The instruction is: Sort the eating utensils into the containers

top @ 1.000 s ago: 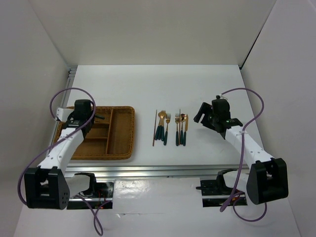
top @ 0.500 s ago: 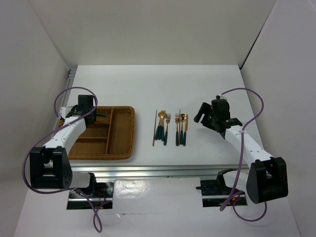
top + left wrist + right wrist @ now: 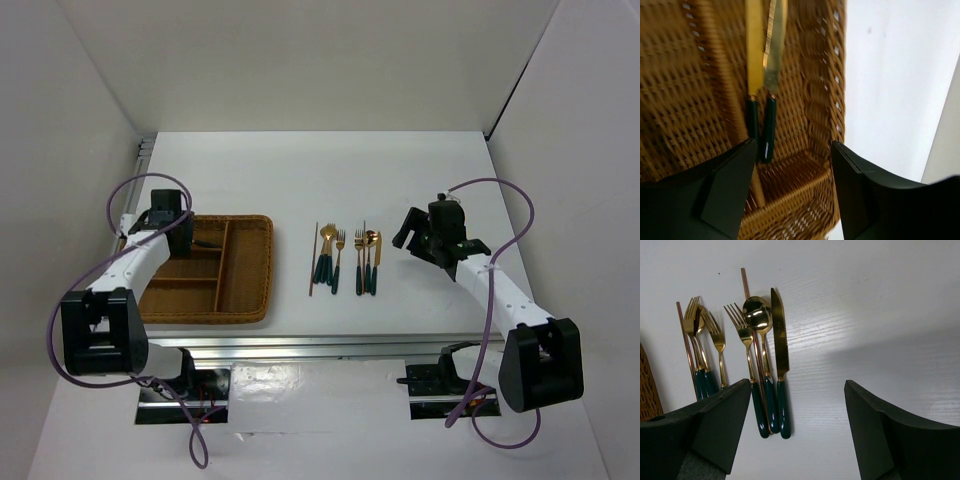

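White table [image 3: 320,170] carries the wicker tray [image 3: 250,290] at its left and the unsorted utensils [image 3: 370,262] in the middle. They lie in two small parallel bunches, gold heads toward the far edge and green handles toward the arms. The bunch nearer the right gripper [image 3: 410,228] is a fork [image 3: 742,335], a chopstick, a spoon [image 3: 760,320] and a knife [image 3: 780,355]. The knife is outermost, just to that gripper's left, its long axis running near to far. The right gripper hovers wide open and empty, so it looks far better placed for the next pick than the left gripper [image 3: 792,150]. That one is also spread open and holds nothing. It sits over the tray's far left corner, where two knives [image 3: 765,75] lie side by side against the divider.
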Robot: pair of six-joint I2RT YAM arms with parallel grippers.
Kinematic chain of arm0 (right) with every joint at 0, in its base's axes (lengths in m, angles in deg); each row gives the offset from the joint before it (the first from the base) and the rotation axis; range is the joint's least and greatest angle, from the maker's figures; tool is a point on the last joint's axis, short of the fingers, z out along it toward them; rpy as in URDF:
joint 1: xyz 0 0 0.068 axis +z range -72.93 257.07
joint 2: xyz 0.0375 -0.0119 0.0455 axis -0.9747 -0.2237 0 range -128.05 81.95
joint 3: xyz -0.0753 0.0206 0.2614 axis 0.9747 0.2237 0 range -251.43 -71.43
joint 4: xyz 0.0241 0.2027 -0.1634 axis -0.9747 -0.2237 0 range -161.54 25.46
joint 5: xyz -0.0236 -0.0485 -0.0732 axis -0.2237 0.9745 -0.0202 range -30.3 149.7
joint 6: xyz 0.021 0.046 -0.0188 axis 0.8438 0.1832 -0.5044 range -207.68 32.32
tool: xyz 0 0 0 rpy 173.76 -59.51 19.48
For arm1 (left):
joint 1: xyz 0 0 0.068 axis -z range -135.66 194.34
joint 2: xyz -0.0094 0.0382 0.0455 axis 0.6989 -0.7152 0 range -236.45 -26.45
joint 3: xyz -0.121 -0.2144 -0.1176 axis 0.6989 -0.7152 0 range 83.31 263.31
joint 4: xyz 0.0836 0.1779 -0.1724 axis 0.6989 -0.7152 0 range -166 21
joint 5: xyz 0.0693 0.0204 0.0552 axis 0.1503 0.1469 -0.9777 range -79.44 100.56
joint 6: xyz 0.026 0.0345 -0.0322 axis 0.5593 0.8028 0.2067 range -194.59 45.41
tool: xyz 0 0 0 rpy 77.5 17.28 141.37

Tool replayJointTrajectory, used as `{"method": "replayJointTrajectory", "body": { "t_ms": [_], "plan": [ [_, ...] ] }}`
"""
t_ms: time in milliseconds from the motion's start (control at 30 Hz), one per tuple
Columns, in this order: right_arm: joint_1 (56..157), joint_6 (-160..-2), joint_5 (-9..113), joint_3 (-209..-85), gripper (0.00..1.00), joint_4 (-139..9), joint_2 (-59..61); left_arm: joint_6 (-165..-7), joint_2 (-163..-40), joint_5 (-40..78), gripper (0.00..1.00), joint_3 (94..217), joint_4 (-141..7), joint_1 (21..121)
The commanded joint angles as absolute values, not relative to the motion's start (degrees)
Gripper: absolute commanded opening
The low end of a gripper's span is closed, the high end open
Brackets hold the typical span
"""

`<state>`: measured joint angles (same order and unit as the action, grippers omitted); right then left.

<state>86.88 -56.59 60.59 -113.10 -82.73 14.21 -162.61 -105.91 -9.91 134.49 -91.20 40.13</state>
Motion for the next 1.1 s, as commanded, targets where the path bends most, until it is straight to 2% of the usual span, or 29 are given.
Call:
{"method": "replayJointTrajectory", "body": {
  "t_ms": [0, 167, 267, 400, 500, 600, 667, 867, 1067],
  "plan": [
    [86.7, -56.3, 61.6, -113.7, 0.83, -80.9, 15.2, -151.9, -104.0, -2.0, 0.75, 138.1, -85.3, 39.7],
    [86.7, -56.3, 61.6, -113.7, 0.83, -80.9, 14.6, -131.8, -102.8, 6.5, 0.76, 143.2, -79.9, 46.0],
    [86.7, -55.7, 61.6, -113.7, 0.84, -80.9, 14.1, -123.1, -102.8, 8.4, 0.76, 148.2, -79.3, 54.1],
    [86.7, -53.4, 63.6, -113.2, 0.85, -81.8, 13.0, -117.1, -104.8, 14.5, 0.75, 149.1, -75.5, 64.7],
    [86.1, -52.0, 66.6, -113.2, 0.85, -84.4, 13.0, -114.9, -107.6, 15.7, 0.73, 149.6, -73.2, 73.8],
    [85.5, -52.6, 65.8, -112.1, 0.75, -84.4, 13.0, -113.2, -112.5, 13.4, 0.72, 150.2, -72.5, 82.3],
    [85.5, -52.6, 64.7, -111.6, 0.75, -85.0, 14.2, -113.2, -115.6, 12.8, 0.68, 152.5, -73.3, 86.3],
    [85.5, -52.6, 65.9, -109.9, 0.66, -86.7, 18.8, -112.6, -125.6, 12.3, 0.64, 158.5, -75.9, 93.1],
    [85.0, -50.0, 69.9, -110.5, 0.68, -90.3, 22.3, -111.4, -132.3, 11.5, 0.58, 164.4, -76.6, 97.0]
  ]
}}
